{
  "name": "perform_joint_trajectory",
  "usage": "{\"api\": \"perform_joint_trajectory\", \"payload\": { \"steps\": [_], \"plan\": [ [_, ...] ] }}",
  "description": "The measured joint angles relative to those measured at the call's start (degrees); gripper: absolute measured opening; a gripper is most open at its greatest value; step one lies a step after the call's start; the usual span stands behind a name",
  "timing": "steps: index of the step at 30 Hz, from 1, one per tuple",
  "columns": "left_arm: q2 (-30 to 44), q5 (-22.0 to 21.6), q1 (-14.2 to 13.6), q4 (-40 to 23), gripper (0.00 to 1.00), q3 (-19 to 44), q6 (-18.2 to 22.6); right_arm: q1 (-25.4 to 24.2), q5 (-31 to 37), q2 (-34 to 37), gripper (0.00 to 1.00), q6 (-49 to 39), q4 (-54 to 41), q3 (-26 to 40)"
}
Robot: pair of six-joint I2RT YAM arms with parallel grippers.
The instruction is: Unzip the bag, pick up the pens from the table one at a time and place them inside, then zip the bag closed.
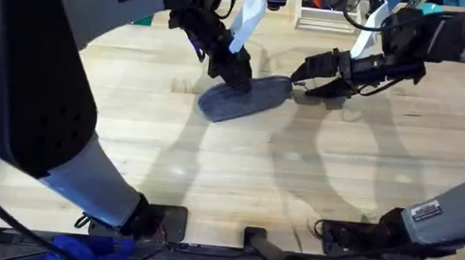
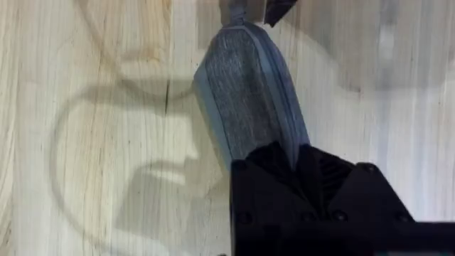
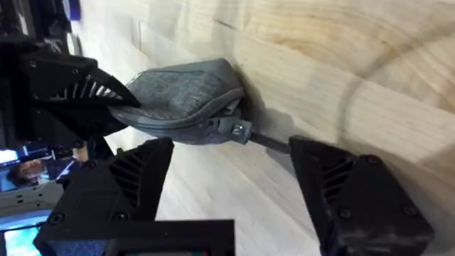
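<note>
The blue-grey bag [image 1: 247,98] lies on the table [image 1: 237,172] a little beyond its middle. My left gripper [image 1: 238,79] is shut on the middle of the bag's far edge, and in its wrist view the bag [image 2: 245,92] runs away from the black fingers [image 2: 313,185]. At the bag's right end, my right gripper [image 1: 300,74] stands open. The small metal zipper pull [image 3: 238,129] sits between its fingers [image 3: 135,178], apart from both. The left gripper's fingers [image 3: 85,99] pinch the bag [image 3: 185,92] at the far edge. The pens are out of view.
A white box with clutter [image 1: 324,17] stands at the table's back edge. Both arm bases and a black mount [image 1: 265,249] line the front edge. Bare wood spreads between the bag and the front edge.
</note>
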Motion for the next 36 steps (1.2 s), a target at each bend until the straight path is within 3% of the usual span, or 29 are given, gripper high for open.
{"api": "perform_joint_trajectory", "payload": {
  "steps": [16, 22, 24, 27, 28, 36],
  "plan": [
    [0.0, -0.1, 0.0, 0.0, 0.049, 0.0, 0.0, 0.0, 0.2, 0.0, 0.996, 1.3, 0.2, 0.2],
    [0.0, -1.5, 0.1, -0.5, 0.236, 0.0, 0.0, 0.0, 0.5, 0.0, 0.996, 1.5, 0.1, 0.4],
    [0.0, -2.1, 0.3, -1.5, 0.441, 0.1, 0.0, 0.0, 0.6, 0.0, 0.996, 1.6, 0.1, 0.4],
    [0.0, -3.7, 0.5, -4.9, 0.916, 1.5, 0.0, 0.0, 0.6, 0.0, 0.996, 1.6, 0.1, 0.4],
    [0.0, -4.1, 0.6, -6.1, 0.970, 2.4, -0.2, 0.0, 0.6, 0.0, 0.996, 1.6, 0.1, 0.5],
    [0.0, -6.2, 0.7, -15.6, 0.995, 12.5, -0.2, 0.0, 2.4, 0.3, 0.996, 2.8, -1.3, 2.3]
  ]
}}
